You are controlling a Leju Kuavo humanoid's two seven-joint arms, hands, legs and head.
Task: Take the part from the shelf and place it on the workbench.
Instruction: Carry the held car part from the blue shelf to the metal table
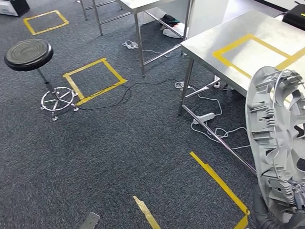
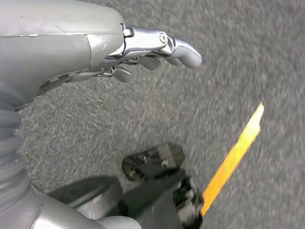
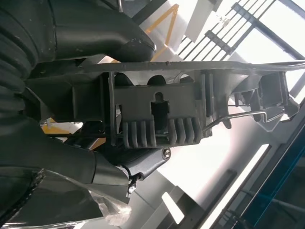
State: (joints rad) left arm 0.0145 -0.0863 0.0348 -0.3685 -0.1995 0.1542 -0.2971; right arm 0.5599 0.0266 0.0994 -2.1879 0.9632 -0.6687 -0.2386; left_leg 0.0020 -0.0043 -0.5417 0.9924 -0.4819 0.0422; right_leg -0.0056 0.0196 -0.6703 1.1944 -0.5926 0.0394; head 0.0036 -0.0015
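Grey carpet is passing under the left hand [image 2: 144,52], which is hanging with fingers loosely apart, holding nothing. Beyond it, a black stool [image 1: 28,54] and yellow tape squares [image 1: 94,80] are lying on the floor. Further right, the right hand [image 3: 107,157] is gripping the grey ribbed part [image 1: 279,143], just short of the steel tabletop [image 1: 230,36]. Judging by this, the carry is under way; next, the part needs setting down inside the tabletop's taped frame [image 1: 251,55].

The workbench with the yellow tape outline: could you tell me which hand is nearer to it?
Right: the right hand holds the grey part beside the workbench; the left hand hangs over carpet.
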